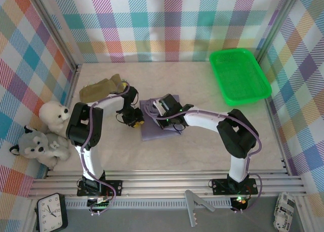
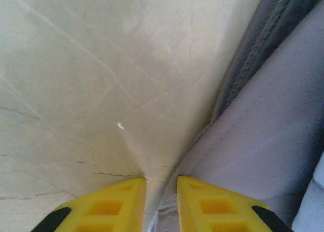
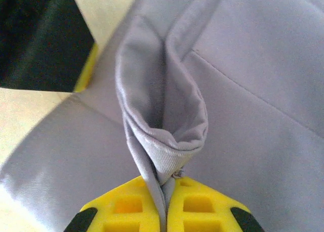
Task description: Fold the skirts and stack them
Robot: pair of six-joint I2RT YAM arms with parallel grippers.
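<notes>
Between right jaws: closed tight on a raised fold of the lavender-grey skirt (image 3: 167,120).
At left jaws: narrow gap astride the skirt's edge; grip unclear.
Skirt: mid-desk (image 1: 202,151).
Risk: a one-sided lift could drag the cloth and skew the fold.

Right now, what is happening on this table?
Both arms work on the lavender skirt at mid-table. The right pincer is shut on a raised fold of it. The left pincer sits at the skirt's left edge, its jaws close together with the cloth edge between them; whether it grips is unclear. An olive skirt lies crumpled at the back left, not yet stacked.
</notes>
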